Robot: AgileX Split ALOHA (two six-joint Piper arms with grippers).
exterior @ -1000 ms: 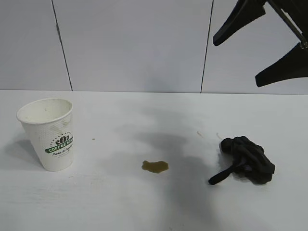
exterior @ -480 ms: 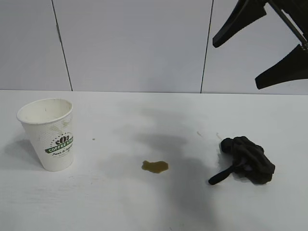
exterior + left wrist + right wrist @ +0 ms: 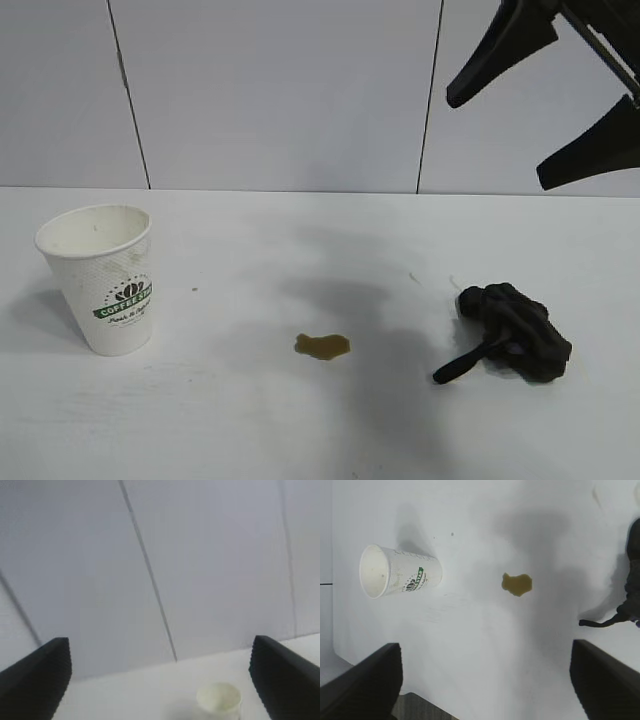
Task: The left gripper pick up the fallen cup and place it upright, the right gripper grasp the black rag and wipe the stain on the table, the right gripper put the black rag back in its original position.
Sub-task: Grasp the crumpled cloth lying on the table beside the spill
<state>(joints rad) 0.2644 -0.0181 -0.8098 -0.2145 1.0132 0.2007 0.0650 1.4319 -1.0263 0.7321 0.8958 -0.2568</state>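
Cup (image 3: pixel 100 278) is upright on the table (image 3: pixel 300 430), far left in the exterior view, rim up, logo band facing the camera. Nothing touches it.

Stain (image 3: pixel 322 346) sits mid-table, between cup and rag, well apart from both. Brown blotch, unwiped.

Rag (image 3: pixel 515 332) lies bunched on the right side of the table, strap trailing out toward the stain side. Nothing grips it.

Right gripper (image 3: pixel 545 95) hangs high at the exterior view's upper right, above and behind the rag, well clear of the table. Its two fingers (image 3: pixel 495 55) are spread wide with nothing between them. Its wrist camera looks steeply down: cup (image 3: pixel 400 572), stain (image 3: pixel 517 584) and an edge of the rag (image 3: pixel 627 600) all show, with both fingertips (image 3: pixel 365 685) at the frame's lower corners, wide apart and empty.

Left gripper (image 3: pixel 160 680) is out of the exterior view. Its wrist camera looks roughly level at the back wall panels (image 3: pixel 200 570), fingers (image 3: pixel 35 677) wide apart, holding nothing. The cup (image 3: pixel 219 698) appears beyond and between the fingertips, rim visible; it looks clear of the fingers, though that view is soft, so I can't be sure how far.
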